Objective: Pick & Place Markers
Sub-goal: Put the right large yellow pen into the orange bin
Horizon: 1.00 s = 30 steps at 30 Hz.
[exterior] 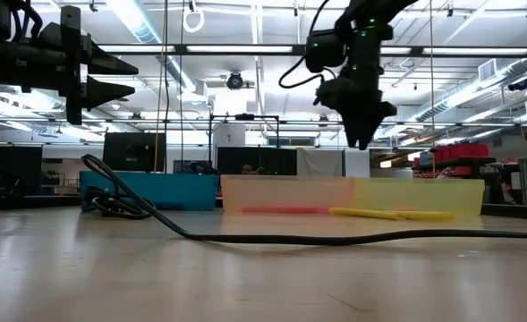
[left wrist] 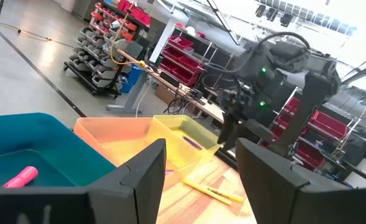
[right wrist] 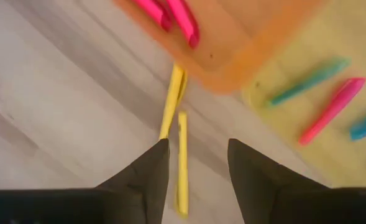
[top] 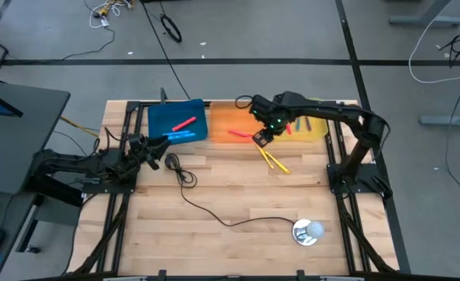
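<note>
Yellow markers (top: 274, 160) lay loose on the wood just outside the orange tray (top: 222, 119), so the right gripper (top: 261, 139) hung above them, fingers spread and empty, seemingly lining up a pick. Left gripper (top: 158, 147) waited open beside the blue tray (top: 161, 119).

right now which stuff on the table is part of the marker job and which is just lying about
Part of the job:
- two yellow markers on the bare wood
- pink marker in the blue tray
- pink markers in the orange tray
- green, pink and blue markers in the yellow tray
- right gripper, open above the yellow pair

Lying about:
- black cable
- round silver-white object
- left gripper, open, waiting by the blue tray
</note>
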Each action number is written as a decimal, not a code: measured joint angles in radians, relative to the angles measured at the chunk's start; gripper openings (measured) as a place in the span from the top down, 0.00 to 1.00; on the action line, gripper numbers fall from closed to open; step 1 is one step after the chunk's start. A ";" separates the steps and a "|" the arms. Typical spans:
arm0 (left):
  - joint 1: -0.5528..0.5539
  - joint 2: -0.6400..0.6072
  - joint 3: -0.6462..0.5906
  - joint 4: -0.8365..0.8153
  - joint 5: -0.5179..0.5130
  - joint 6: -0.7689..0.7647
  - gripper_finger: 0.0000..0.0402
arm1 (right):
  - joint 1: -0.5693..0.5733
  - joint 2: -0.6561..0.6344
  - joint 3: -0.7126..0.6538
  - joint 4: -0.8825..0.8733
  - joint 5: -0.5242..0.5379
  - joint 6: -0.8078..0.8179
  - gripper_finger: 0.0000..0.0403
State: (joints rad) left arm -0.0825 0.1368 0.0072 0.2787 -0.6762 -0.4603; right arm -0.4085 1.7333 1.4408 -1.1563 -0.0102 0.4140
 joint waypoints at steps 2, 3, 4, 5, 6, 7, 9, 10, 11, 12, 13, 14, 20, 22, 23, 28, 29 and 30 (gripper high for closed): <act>0.000 0.000 0.000 0.000 0.000 0.000 0.50 | 0.011 -0.032 -0.049 0.022 -0.006 0.001 0.60; 0.000 0.000 0.000 0.000 0.000 0.000 0.50 | 0.017 -0.048 -0.073 0.027 -0.009 0.000 0.60; 0.000 0.000 0.000 0.000 0.000 0.000 0.50 | 0.022 -0.061 -0.095 0.029 -0.010 0.000 0.60; 0.000 0.000 0.000 0.000 0.000 0.000 0.50 | 0.029 -0.073 -0.114 0.034 -0.011 0.001 0.60; 0.000 0.000 0.000 0.000 0.000 0.000 0.50 | 0.035 -0.084 -0.131 0.043 -0.012 0.001 0.60; 0.000 0.000 0.000 0.000 0.000 0.000 0.50 | 0.039 -0.097 -0.148 0.047 -0.010 0.005 0.60; 0.000 0.000 0.000 0.000 0.000 0.000 0.50 | 0.050 -0.120 -0.174 0.051 -0.010 0.019 0.60; 0.000 0.000 0.000 0.000 0.000 0.000 0.50 | 0.055 -0.133 -0.188 0.060 -0.009 0.027 0.60; 0.000 0.000 0.000 0.000 0.000 0.000 0.50 | 0.060 -0.144 -0.202 0.064 -0.010 0.034 0.60; 0.000 0.000 0.000 0.000 0.000 0.000 0.50 | 0.065 -0.153 -0.214 0.063 -0.010 0.042 0.60; 0.000 0.000 0.000 0.000 0.000 0.000 0.50 | 0.070 -0.160 -0.226 0.063 -0.010 0.052 0.60; 0.000 0.000 0.000 0.000 0.000 0.000 0.50 | 0.075 -0.166 -0.236 0.063 -0.010 0.059 0.60; 0.000 0.000 0.000 0.000 0.000 0.000 0.50 | 0.093 -0.189 -0.278 0.073 -0.047 0.094 0.60; 0.000 0.000 0.000 0.000 0.000 0.000 0.50 | 0.096 -0.189 -0.285 0.085 -0.060 0.099 0.60; 0.000 0.000 0.000 0.000 0.000 0.000 0.50 | 0.098 -0.189 -0.290 0.090 -0.061 0.103 0.60; 0.000 0.000 0.000 0.000 0.000 0.000 0.50 | 0.111 -0.189 -0.331 0.130 -0.061 0.105 0.60; 0.000 0.000 0.000 0.000 0.000 0.000 0.50 | 0.113 -0.185 -0.338 0.130 -0.061 0.105 0.60; 0.000 0.000 0.000 0.000 0.000 0.000 0.50 | 0.113 -0.181 -0.345 0.132 -0.061 0.105 0.60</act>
State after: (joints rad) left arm -0.0824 0.1368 0.0071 0.2787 -0.6762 -0.4603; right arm -0.2958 1.5519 1.0962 -1.0246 -0.0715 0.5194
